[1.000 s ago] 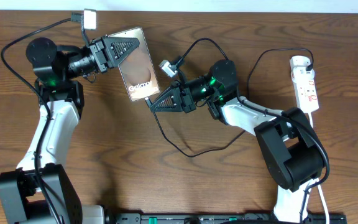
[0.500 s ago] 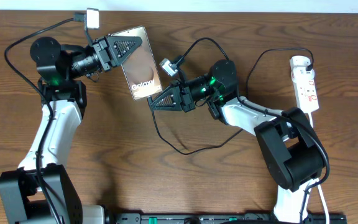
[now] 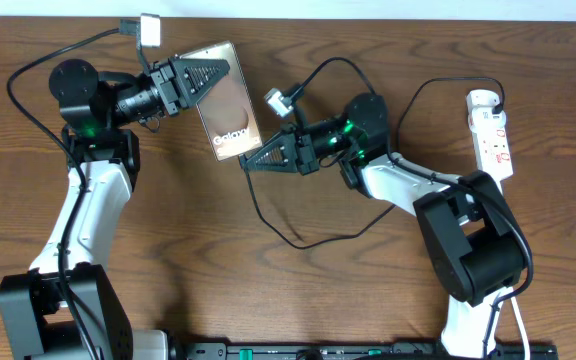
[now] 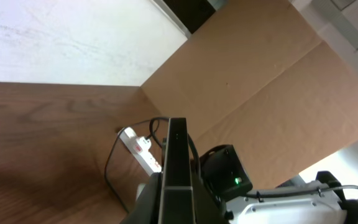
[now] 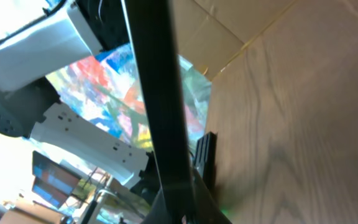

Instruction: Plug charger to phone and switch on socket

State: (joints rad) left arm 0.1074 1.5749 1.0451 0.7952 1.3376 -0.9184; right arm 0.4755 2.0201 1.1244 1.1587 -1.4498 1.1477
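We log the phone's (image 3: 230,105) near end just beside the right pincer (image 3: 249,164), which is clamped on the charger (image 3: 290,242); the left pincer (image 3: 218,70) grips the phone.

The phone (image 4: 176,163) stands edge-on at centre, a thin dark slab clamped in the left claw (image 4: 174,190). Behind it the white socket (image 4: 140,149) lies on the wooden counter (image 4: 36,149), the charger (image 4: 106,169) looping black beside it. The right arm (image 4: 225,171) shows a green light before a cardboard panel (image 4: 260,81).
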